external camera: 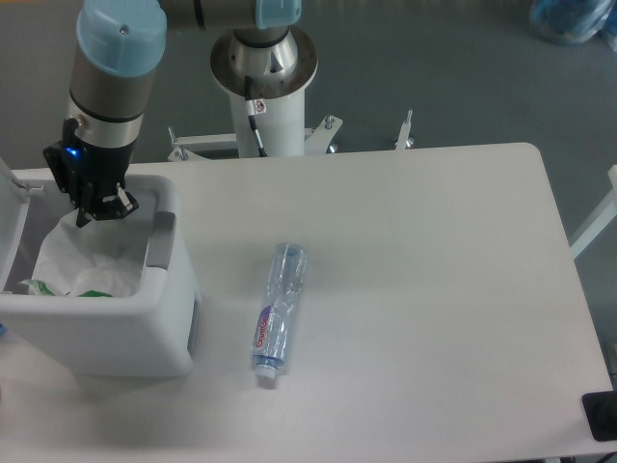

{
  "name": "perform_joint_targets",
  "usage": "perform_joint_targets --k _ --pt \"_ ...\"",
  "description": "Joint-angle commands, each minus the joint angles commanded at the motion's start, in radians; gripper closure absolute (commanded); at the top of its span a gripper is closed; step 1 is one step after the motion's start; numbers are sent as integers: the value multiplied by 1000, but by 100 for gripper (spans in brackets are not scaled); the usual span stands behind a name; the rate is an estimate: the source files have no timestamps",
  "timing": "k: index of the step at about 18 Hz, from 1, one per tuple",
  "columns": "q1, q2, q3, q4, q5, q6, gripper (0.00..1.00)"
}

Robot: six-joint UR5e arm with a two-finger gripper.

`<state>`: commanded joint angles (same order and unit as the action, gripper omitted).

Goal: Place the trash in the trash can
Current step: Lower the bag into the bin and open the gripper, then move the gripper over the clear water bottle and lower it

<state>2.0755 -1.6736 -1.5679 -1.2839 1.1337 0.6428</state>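
Note:
The trash can (116, 333) stands at the table's left edge with its white lid (10, 212) swung open to the left. Inside it lies the crumpled white wrapper (87, 258), its green strip showing near the front wall. My gripper (98, 205) hangs over the can's back rim, just above the wrapper's top, with its black fingers closed. The flattened clear bottle (278, 313) with its red-lettered label lies on the table right of the can, cap toward the front edge, well away from the gripper.
The arm's white pedestal (262, 92) stands behind the table's back edge. A grey handle patch (160, 241) sits on the can's right rim. A dark object (601, 415) shows at the table's front right corner.

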Motion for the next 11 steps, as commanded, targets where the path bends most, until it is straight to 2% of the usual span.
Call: perform_joint_targets --k 1,2,3,5,8,11 --pt "0 2 8 -2 1 -11 81" --pt "2 6 8 1 0 -12 37" --pt "3 9 14 8 -2 -14 13" --pt "11 12 38 41 -17 -63 4" --pt "37 11 71 90 -46 -173 1" --pt "83 12 92 95 -66 -207 1"
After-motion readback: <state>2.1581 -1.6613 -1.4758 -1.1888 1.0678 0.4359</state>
